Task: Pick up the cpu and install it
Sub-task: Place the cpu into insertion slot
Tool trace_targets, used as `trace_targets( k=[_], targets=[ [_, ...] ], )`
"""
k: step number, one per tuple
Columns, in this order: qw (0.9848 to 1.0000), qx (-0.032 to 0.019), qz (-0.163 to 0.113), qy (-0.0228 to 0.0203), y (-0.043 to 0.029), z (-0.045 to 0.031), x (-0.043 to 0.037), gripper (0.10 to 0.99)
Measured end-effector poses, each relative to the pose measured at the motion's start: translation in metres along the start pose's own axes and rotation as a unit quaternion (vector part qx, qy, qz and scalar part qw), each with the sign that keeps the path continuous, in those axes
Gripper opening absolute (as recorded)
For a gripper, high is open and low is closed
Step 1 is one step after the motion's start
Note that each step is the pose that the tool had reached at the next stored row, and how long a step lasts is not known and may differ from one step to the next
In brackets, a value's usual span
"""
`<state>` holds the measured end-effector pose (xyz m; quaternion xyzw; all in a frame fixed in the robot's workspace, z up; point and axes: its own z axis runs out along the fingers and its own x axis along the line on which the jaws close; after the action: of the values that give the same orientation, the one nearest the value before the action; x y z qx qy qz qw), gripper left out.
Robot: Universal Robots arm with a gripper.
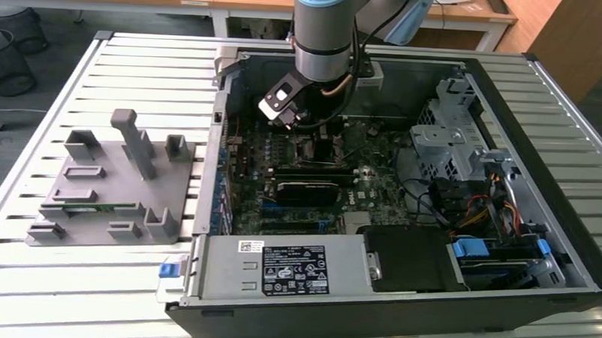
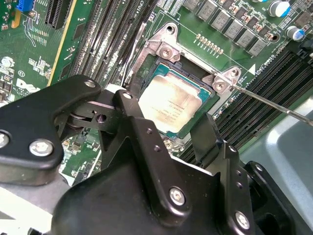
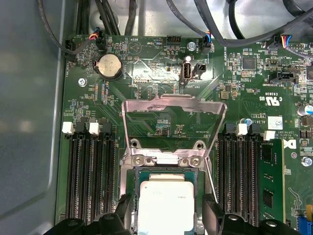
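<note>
The cpu [image 2: 171, 100] [image 3: 166, 205] is a flat square chip with a pale silvery top and a green rim. It lies level inside the black-framed socket [image 2: 215, 78] on the green motherboard [image 3: 161, 122]. My gripper [image 2: 166, 117] [image 3: 167, 210] hangs right over it, and its black fingers [image 2: 129, 105] are open on either side of the chip. The socket's metal load plate [image 3: 173, 105] stands swung open, and its thin lever [image 2: 274, 103] sticks out to one side. In the exterior view the arm reaches down into the open computer case, with the gripper [image 1: 317, 128] low over the board.
Rows of black memory slots [image 3: 90, 176] flank the socket on both sides. A metal drive cage [image 1: 452, 137] and cables fill the case on the exterior view's right, and a power supply [image 1: 277, 266] lies at the front. A grey fixture tray [image 1: 110, 185] sits on the slatted table.
</note>
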<state>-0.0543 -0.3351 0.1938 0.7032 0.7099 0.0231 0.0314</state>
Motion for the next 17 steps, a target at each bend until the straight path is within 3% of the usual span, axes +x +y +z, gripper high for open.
trace_targets(
  k=[6, 12, 14, 15, 17],
  targets=[
    [1.0, 0.0001, 0.0, 0.0, 0.0004, -0.0022, 0.0, 0.671],
    [1.0, 0.0005, 0.0, 0.0, 0.001, -0.0095, -0.0001, 0.659],
    [1.0, 0.0009, 0.0, 0.0, 0.0012, -0.0113, -0.0001, 0.533],
    [1.0, 0.0011, 0.0, 0.0001, 0.0013, -0.0123, -0.0001, 0.533],
    [1.0, 0.002, 0.0, 0.0001, 0.0018, -0.0141, -0.0002, 0.416]
  ],
)
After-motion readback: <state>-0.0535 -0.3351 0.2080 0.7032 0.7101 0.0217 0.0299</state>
